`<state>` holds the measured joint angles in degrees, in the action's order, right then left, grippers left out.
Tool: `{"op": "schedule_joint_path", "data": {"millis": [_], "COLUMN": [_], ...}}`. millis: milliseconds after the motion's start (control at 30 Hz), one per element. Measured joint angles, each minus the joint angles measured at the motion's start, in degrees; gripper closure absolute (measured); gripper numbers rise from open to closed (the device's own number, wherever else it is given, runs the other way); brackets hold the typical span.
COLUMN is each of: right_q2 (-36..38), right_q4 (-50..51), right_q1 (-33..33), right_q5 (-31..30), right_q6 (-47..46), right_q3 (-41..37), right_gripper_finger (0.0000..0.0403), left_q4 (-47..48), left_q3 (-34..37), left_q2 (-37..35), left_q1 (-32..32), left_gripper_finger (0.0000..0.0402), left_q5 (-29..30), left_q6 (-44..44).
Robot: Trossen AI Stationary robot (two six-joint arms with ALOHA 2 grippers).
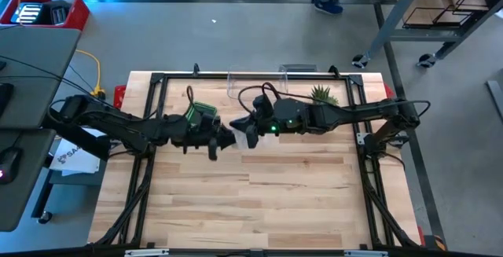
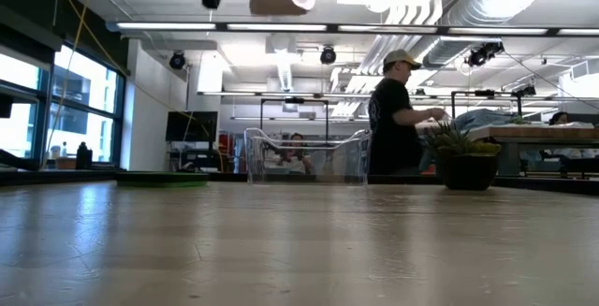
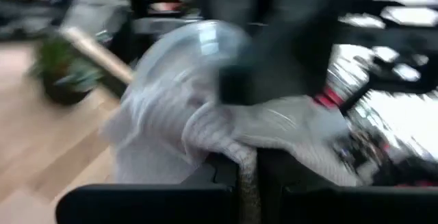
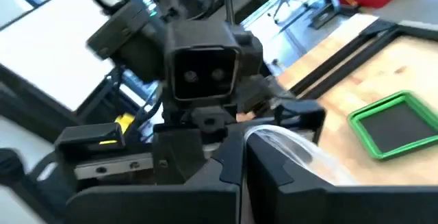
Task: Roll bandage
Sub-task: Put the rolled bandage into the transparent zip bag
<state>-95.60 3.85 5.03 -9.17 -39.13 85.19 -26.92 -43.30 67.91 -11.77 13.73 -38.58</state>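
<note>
Both arms stretch level above the counter (image 1: 259, 194), meeting over its middle. The left tool (image 1: 225, 137) is closed on the white bandage (image 1: 240, 131); facing it, the right tool (image 1: 250, 130) clamps the bandage's other side, held off the surface.

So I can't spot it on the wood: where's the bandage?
High view: the bandage is off the table, near its middle, held between the left gripper and right gripper.

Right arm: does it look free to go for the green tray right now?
Probably not: the right gripper is shut on the bandage, which the left gripper also holds mid-air, and the left arm lies before the green tray.
</note>
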Motion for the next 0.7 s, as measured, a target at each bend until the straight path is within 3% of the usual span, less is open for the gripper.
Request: {"op": "schedule_joint_path", "data": {"millis": [200,400,500,667,700], "right_q2": [-0.7,-1.7,-2.1,-3.2,-3.1], "right_q4": [-1.7,-6.4,-8.7,-10.9,-10.4], "right_q1": [1.0,1.2,2.4,3.6,3.8], "right_q5": [1.8,1.3,-1.7,0.0,0.0], "right_q6": [-1.4,-4.5,-5.5,-7.6,-7.6], "right_q3": [0.0,-0.1,0.0,-0.4,-0.4], "right_gripper_finger": [0.0403,0.0403,0.0403,0.0403,0.0403], "left_q4": [-1.8,-6.2,-9.4,-13.6,-15.4], "left_q3": [0.0,0.0,0.0,-0.3,-0.2], "left_q2": [0.7,2.8,2.8,3.5,4.1], "left_q1": [-0.8,-0.3,1.6,3.0,3.1], "left_gripper_finger": [0.0391,0.0391,0.0391,0.0391,0.0391], "left_q5": [-3.8,5.6,6.8,20.6,20.1], "left_q6": [6.1,10.5,13.3,16.3,16.4]}}
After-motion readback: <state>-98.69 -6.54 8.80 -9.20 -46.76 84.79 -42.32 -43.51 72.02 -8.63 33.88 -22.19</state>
